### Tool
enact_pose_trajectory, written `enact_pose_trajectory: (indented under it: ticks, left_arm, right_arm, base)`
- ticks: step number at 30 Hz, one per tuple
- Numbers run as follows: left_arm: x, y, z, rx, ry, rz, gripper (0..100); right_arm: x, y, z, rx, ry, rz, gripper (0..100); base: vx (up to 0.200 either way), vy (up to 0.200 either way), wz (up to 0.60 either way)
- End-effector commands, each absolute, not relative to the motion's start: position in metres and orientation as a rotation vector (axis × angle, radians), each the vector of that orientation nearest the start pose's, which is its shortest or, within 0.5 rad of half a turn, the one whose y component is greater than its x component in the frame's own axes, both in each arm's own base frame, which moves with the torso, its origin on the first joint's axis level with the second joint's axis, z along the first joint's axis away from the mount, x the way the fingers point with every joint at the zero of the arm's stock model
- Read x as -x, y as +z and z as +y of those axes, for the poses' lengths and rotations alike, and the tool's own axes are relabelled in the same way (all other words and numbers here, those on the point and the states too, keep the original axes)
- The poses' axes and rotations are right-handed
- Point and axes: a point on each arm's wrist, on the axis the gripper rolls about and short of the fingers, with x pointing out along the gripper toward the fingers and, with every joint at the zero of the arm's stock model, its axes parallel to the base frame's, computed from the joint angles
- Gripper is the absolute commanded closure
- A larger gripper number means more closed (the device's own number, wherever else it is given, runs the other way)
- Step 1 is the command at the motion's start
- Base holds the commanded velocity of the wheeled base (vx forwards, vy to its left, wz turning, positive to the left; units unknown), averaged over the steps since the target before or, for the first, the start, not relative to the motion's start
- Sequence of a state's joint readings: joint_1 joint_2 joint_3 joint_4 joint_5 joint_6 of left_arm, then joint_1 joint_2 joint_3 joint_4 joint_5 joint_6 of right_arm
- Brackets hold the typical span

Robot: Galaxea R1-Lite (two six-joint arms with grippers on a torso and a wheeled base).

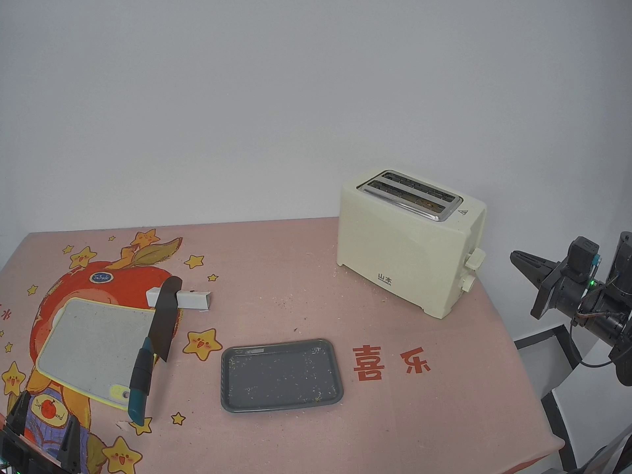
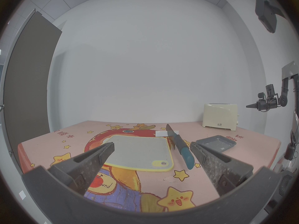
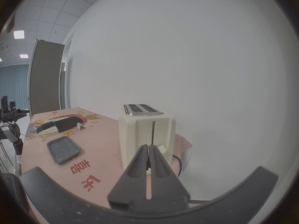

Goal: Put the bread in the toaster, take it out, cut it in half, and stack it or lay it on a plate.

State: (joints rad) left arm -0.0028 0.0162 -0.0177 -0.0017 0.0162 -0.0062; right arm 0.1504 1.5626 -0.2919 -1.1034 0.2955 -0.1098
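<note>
status: bread not located for certain. something brownish sits low in the near slot of the toaster; too small to say whether it is a slice or crumbs. my reading: at most the toasting step is under way; taking out, cutting and plating are all left to do.

plate: shallow dark grey rectangle with rounded corners and a raised rim, dusted with pale crumbs, near centre of the tabletop.

toaster: cream, glossy plastic box with a metal-rimmed two-slot top, far right, its lever side facing the right edge.

cutting board: flat matte grey with a yellow border, near left. knife: broad dark blade, teal handle, lying along the board's right edge, blade end propped on a small white rest.

tabletop: pink, printed with a cartoon apple and stars; scattered crumbs.

left claw: fingers wide apart, holding nothing, at the near left corner. right claw: fingers pressed together, holding nothing, off the right edge, pointing at the toaster's lever side.
</note>
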Motion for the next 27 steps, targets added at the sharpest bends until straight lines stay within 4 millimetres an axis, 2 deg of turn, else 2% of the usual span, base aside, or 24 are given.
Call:
enact_pose_trajectory:
  ticks: [1, 4, 19, 21, 27]
  left_arm:
    - [0.0228, 0.0756, 0.0004, 0.005, 0.014, -0.002, 0]
    - [0.0228, 0.0756, 0.0004, 0.006, 0.014, -0.002, 0]
    - [0.0228, 0.0756, 0.0004, 0.008, 0.014, -0.002, 0]
    - [0.0228, 0.0756, 0.0004, 0.006, 0.014, -0.002, 0]
    - [0.0228, 0.0756, 0.0004, 0.008, 0.014, -0.002, 0]
  right_arm:
    - [-0.2173, 0.1374, 0.0399, 0.100, 0.456, 0.148, 100]
    - [-0.2173, 0.1373, 0.0396, 0.109, 0.457, 0.148, 100]
    - [-0.2172, 0.1356, 0.0399, 0.113, 0.458, 0.156, 100]
    - [-0.2170, 0.1359, 0.0398, 0.113, 0.458, 0.155, 100]
    - [-0.2166, 0.1373, 0.0395, 0.113, 0.456, 0.148, 100]
  base:
    - [0.000, 0.000, 0.00]
    - [0.000, 0.000, 0.00]
    - [0.000, 0.200, 0.00]
    - [0.000, 0.000, 0.00]
    - [-0.200, 0.000, 0.00]
